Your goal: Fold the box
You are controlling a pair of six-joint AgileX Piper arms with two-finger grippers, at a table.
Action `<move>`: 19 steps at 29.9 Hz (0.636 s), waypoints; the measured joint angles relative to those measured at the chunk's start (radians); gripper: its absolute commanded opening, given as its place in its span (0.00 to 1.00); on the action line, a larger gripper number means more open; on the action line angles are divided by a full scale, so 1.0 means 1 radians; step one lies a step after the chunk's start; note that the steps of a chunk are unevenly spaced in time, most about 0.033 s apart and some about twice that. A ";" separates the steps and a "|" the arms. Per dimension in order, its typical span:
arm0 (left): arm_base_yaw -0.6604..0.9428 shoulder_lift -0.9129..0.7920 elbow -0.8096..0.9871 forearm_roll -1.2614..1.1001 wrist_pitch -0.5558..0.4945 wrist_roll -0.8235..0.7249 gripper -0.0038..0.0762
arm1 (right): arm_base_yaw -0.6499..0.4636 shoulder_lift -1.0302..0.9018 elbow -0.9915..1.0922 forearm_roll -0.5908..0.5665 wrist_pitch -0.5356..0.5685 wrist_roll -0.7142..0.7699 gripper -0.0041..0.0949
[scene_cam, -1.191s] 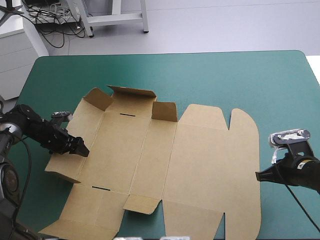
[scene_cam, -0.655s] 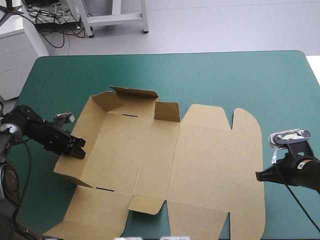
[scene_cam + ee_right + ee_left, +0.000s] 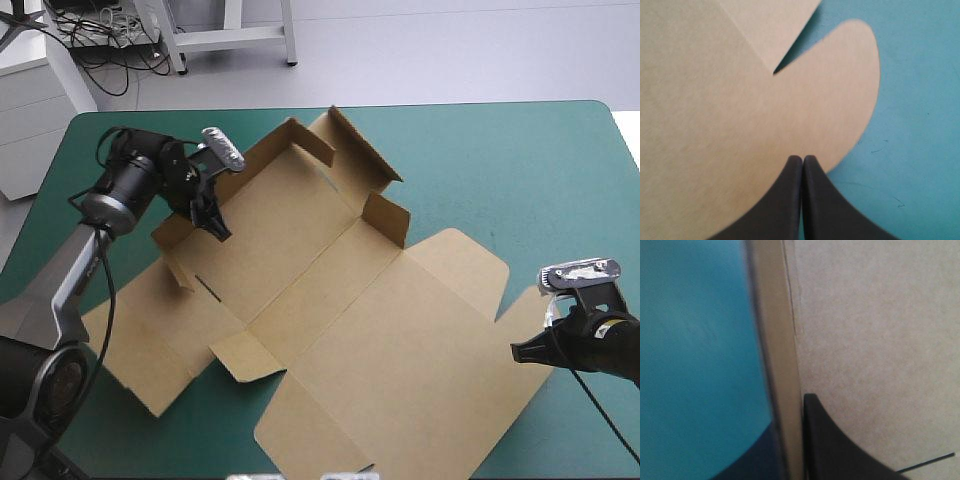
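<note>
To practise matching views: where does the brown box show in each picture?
High view: box spread mid-table, far walls raised.
Left wrist view: its wall edge held in the left gripper.
Right wrist view: its rounded flap ahead of the right gripper.
Shared landmark: teal-green cover.

Left arm stretched forward, left gripper [image 3: 214, 220] pinching the box [image 3: 330, 300]. Right gripper [image 3: 516, 352] low, fingers pressed together.
</note>
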 measured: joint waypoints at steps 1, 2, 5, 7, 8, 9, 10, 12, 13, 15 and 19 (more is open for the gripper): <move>-0.045 0.000 -0.019 0.038 -0.019 0.000 0.04 | 0.000 0.000 0.000 0.000 0.000 0.000 0.02; -0.089 0.001 -0.045 0.097 -0.049 0.000 0.04 | 0.000 0.000 0.000 0.000 0.000 0.000 0.02; -0.212 0.000 -0.086 0.224 -0.120 0.000 0.04 | 0.000 0.000 0.000 0.000 0.000 0.000 0.02; -0.272 0.000 -0.098 0.288 -0.167 -0.004 0.04 | 0.000 0.000 0.000 0.001 0.000 0.000 0.02; -0.306 0.000 -0.100 0.323 -0.191 -0.007 0.04 | 0.000 0.000 0.000 0.003 0.000 0.000 0.02; -0.339 0.000 -0.100 0.357 -0.210 -0.009 0.04 | 0.000 0.000 0.000 0.004 0.000 0.000 0.02; -0.371 0.002 -0.100 0.389 -0.223 -0.015 0.04 | 0.000 0.000 0.000 0.006 0.000 0.000 0.02; -0.428 0.006 -0.100 0.450 -0.245 -0.036 0.04 | 0.000 0.000 0.000 0.008 0.000 0.000 0.02; -0.454 0.007 -0.100 0.481 -0.251 -0.048 0.04 | 0.000 0.000 0.000 0.009 0.000 0.000 0.02; -0.494 0.009 -0.100 0.541 -0.259 -0.080 0.04 | 0.000 0.000 0.000 0.016 0.000 -0.001 0.02; -0.545 0.009 -0.100 0.639 -0.279 -0.148 0.04 | 0.000 0.000 0.000 0.022 0.000 -0.002 0.02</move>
